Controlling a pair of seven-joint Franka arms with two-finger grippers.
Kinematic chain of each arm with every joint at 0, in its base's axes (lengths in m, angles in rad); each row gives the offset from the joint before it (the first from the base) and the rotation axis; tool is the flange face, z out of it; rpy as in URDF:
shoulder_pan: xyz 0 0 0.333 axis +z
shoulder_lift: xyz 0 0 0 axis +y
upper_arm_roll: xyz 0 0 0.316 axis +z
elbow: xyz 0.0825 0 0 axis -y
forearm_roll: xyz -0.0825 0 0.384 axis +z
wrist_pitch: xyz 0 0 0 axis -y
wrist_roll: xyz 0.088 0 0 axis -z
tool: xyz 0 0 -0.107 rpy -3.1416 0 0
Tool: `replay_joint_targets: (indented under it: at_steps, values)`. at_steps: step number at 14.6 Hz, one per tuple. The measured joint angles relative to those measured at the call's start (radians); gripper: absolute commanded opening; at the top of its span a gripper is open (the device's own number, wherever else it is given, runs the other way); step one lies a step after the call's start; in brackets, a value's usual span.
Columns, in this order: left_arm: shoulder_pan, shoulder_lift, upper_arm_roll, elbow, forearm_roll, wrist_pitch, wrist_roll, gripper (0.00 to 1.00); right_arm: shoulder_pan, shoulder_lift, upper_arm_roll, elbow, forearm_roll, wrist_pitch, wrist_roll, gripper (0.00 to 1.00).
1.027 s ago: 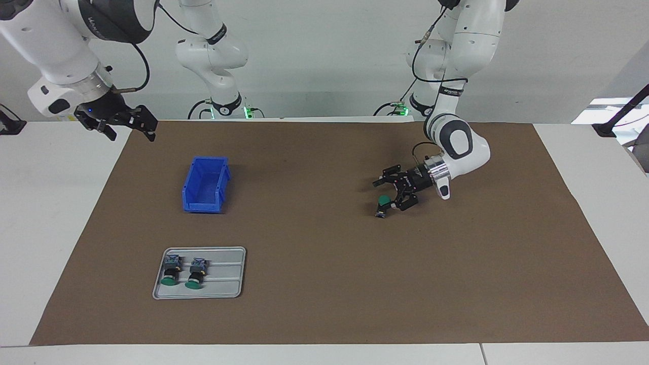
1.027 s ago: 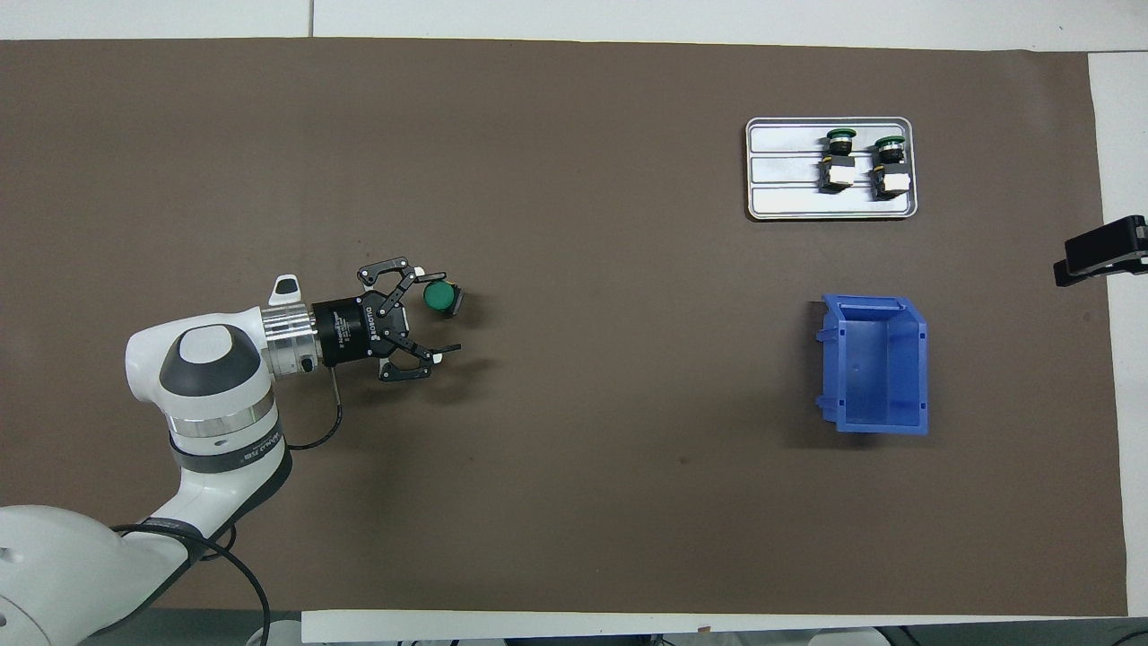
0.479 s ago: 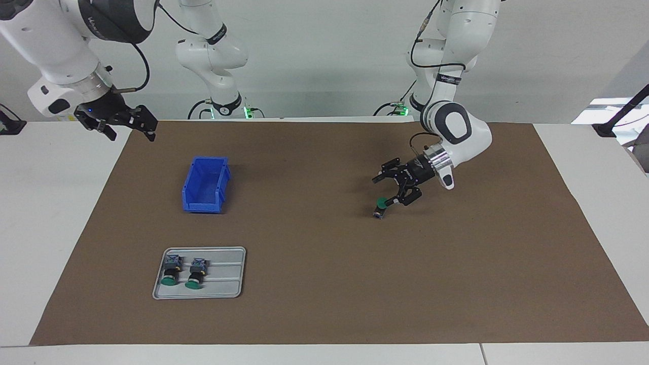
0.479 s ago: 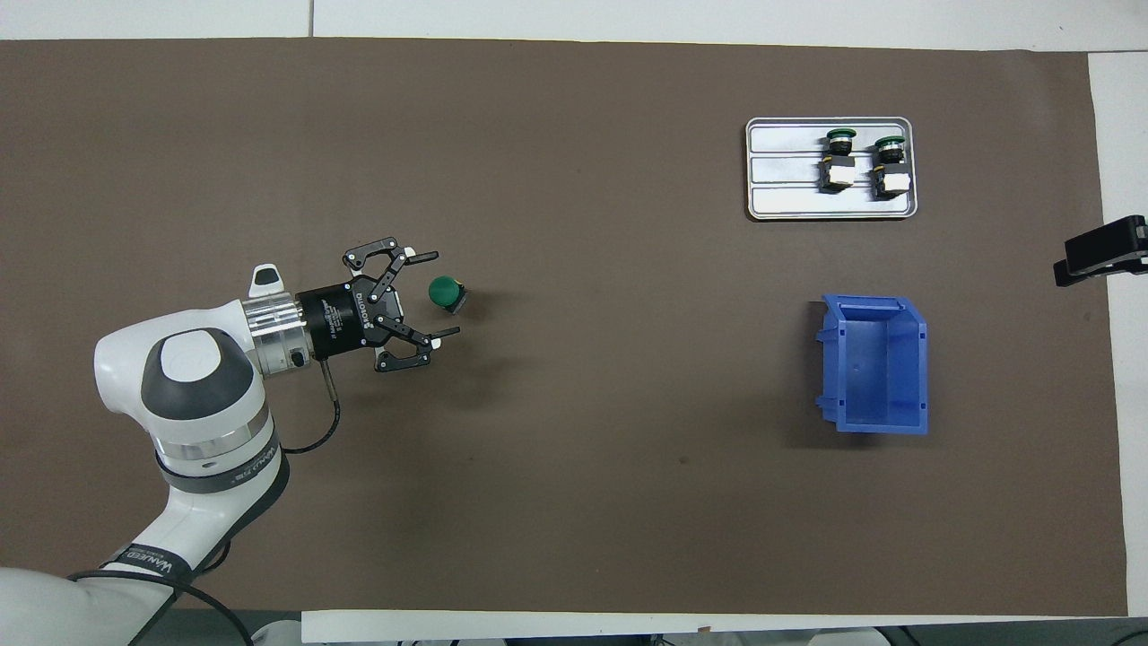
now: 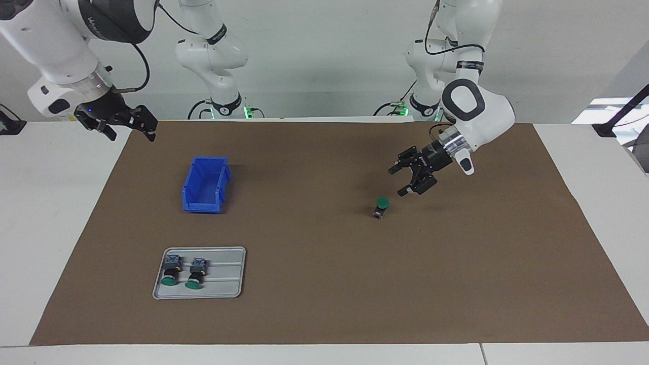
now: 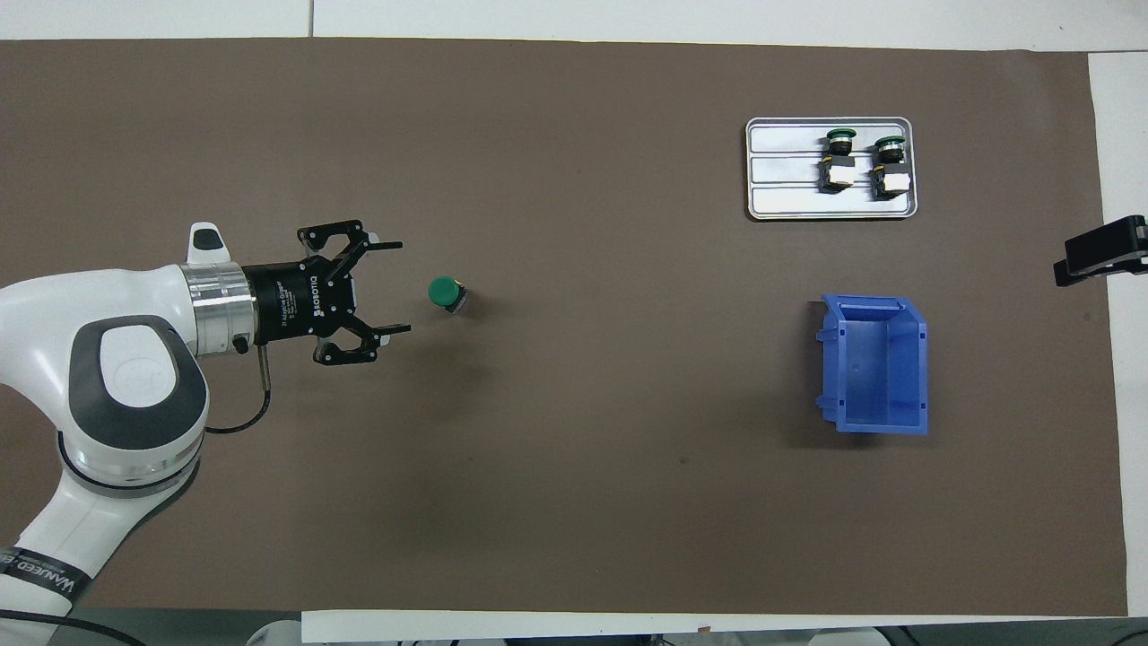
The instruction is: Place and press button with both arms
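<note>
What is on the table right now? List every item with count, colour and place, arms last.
button: one, green cap, upright on the mat toward the left arm's end.
spare buttons: two, green caps, lying in the tray.
tray: one, grey, farther from the robots than the bin.
bin: one, blue, toward the right arm's end.
mat: one, brown, covering the table.
left tool: open, above the mat beside the button.
right tool: open, waiting over the mat's edge.

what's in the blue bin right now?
Nothing visible: the blue bin shows a bare floor in the overhead view. No part of its inside is covered. All buttons are elsewhere.
</note>
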Motion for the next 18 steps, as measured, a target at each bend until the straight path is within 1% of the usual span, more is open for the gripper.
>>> replay_joint_targets:
  at_steps: [3,5,7,9,10,11,12,14,16,17,18]
  values:
    - [-0.007,-0.001,-0.009,0.053,0.233,-0.037,-0.01,1.0,0.0,0.0,0.0,0.0,0.0,0.0,0.0,0.99]
    - [-0.009,0.004,-0.012,0.105,0.37,-0.108,-0.011,1.0,0.0,0.0,0.0,0.0,0.0,0.0,0.0,0.99]
    - [-0.014,0.02,-0.014,0.176,0.569,-0.191,-0.01,1.0,0.0,0.0,0.0,0.0,0.0,0.0,0.0,0.99]
    - [-0.064,0.036,-0.017,0.229,0.779,-0.224,-0.007,1.0,0.0,0.0,0.0,0.0,0.0,0.0,0.0,0.99]
    - [-0.095,0.043,-0.019,0.239,0.847,-0.224,-0.008,1.0,0.0,0.0,0.0,0.0,0.0,0.0,0.0,0.99]
    - [-0.117,0.048,-0.021,0.244,0.883,-0.224,-0.005,1.0,0.0,0.0,0.0,0.0,0.0,0.0,0.0,0.99]
    - [-0.129,0.05,-0.022,0.246,0.9,-0.223,0.009,0.93,0.0,0.0,0.0,0.0,0.0,0.0,0.0,0.99]
    - [-0.131,0.054,-0.021,0.252,0.91,-0.218,0.059,0.4,0.0,0.0,0.0,0.0,0.0,0.0,0.0,0.99]
    - [-0.128,0.062,-0.016,0.268,0.91,-0.205,0.103,0.14,0.0,0.0,0.0,0.0,0.0,0.0,0.0,0.99]
    - [-0.127,0.072,-0.014,0.287,0.91,-0.213,0.115,0.08,0.0,0.0,0.0,0.0,0.0,0.0,0.0,0.99]
    - [-0.127,0.089,-0.013,0.309,0.911,-0.229,0.121,0.03,0.0,0.0,0.0,0.0,0.0,0.0,0.0,0.99]
